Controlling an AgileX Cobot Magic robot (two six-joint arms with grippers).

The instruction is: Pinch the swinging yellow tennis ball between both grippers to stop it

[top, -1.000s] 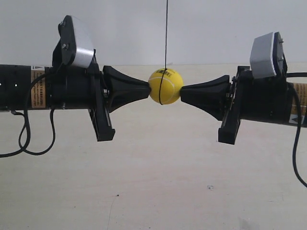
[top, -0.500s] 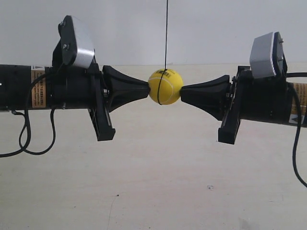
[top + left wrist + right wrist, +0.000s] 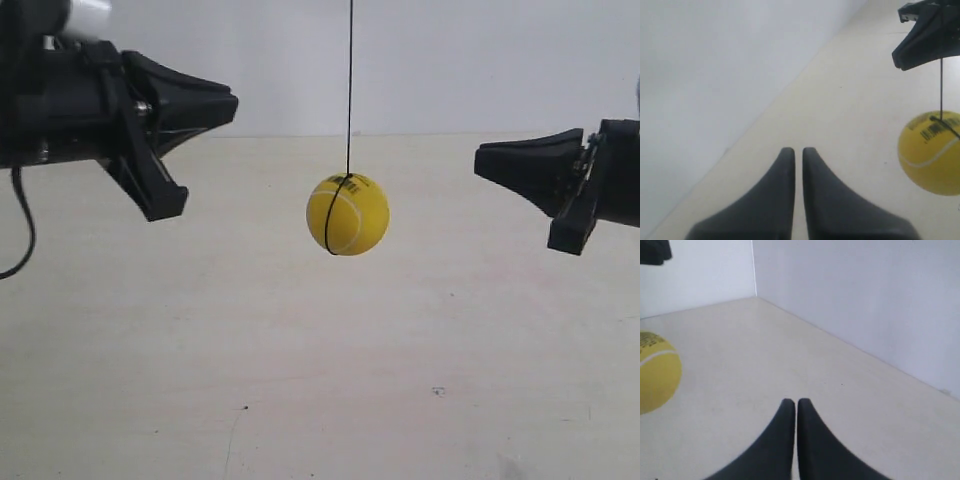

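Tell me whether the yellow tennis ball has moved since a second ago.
Yes. In the exterior view the yellow tennis ball now hangs lower, clearly below the wall-floor edge it nearly touched before.

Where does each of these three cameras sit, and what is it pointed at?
Exterior view: off the arms, side-on to the hanging yellow tennis ball; fingers at its left and fingers at its right point inward, both clear of the ball.
Left wrist view: on the left arm, looking along the left arm's fingers, shut, over the floor; ball off to one side.
Right wrist view: on the right arm, along the right arm's fingers, shut, toward the wall.
Shared: all three show the ball.
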